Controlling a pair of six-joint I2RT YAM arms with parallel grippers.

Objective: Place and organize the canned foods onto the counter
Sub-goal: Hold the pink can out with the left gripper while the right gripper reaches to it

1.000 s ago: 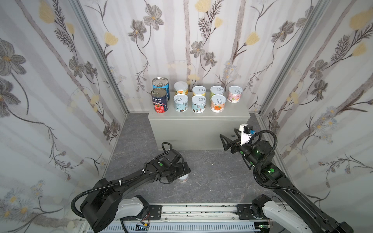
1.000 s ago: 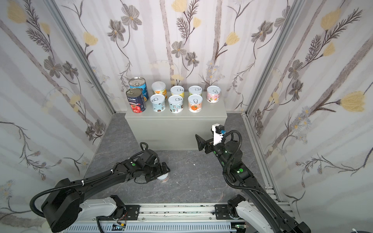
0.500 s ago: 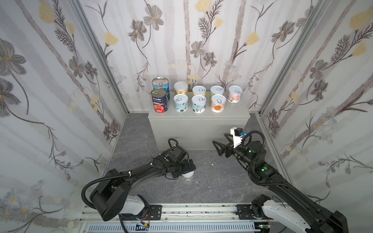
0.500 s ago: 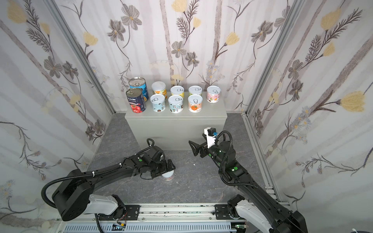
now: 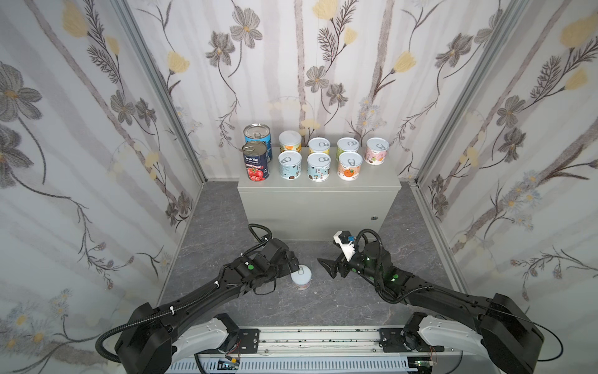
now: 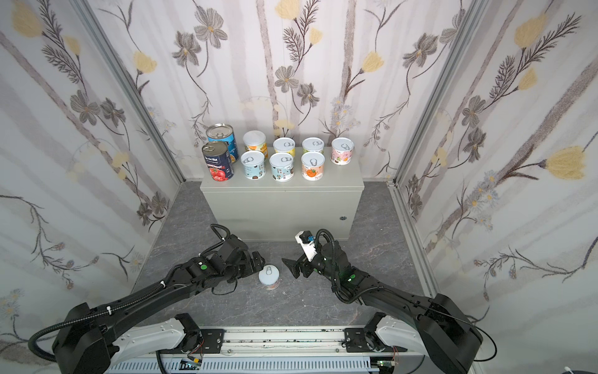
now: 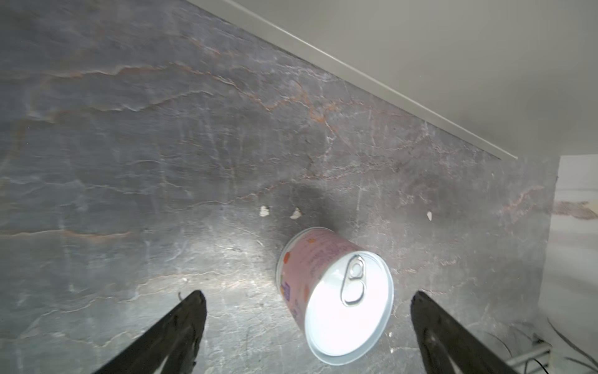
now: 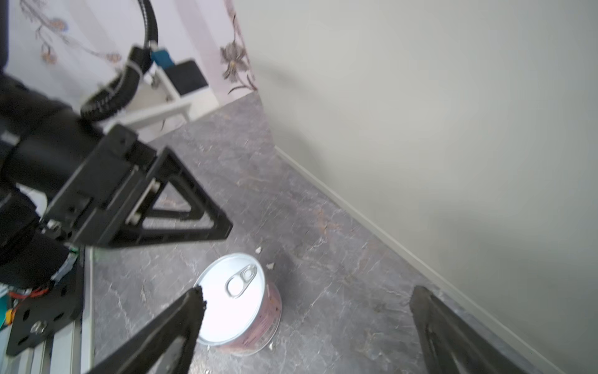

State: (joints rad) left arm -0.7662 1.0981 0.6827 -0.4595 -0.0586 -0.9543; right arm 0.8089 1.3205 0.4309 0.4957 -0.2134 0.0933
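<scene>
- Your can (image 5: pixel 301 276) stands upright on the floor (image 5: pixel 226 226), pull-tab lid up, pink label, in front of the counter (image 5: pixel 318 200) and well apart from it.
- Your left gripper (image 5: pixel 290 263) sits just beside the can on its left. The fingers are spread wide and hold nothing.
- In the left wrist view the can (image 7: pixel 336 294) falls in the gap between the two fingers (image 7: pixel 181 323), nearer one than the other and touching neither.
- Your left arm lies low and stretched out from the rail, reaching forward and in toward the middle, with the wrist bent to aim at the can.
- Your right gripper (image 5: pixel 326 267) points at the can from its right, with bare floor between them. Its fingers are spread wide too and are empty.
- In the right wrist view the can (image 8: pixel 238 304) lies off to one side, and one fingertip (image 8: pixel 194 301) overlaps the lid's edge. From that view you cannot tell whether it touches.
- Your right arm reaches in low from the right, with the elbow raised high.
- Nine more cans (image 5: pixel 318 166) stand upright in two rows on the counter's top, the two tall ones at its left end.
</scene>
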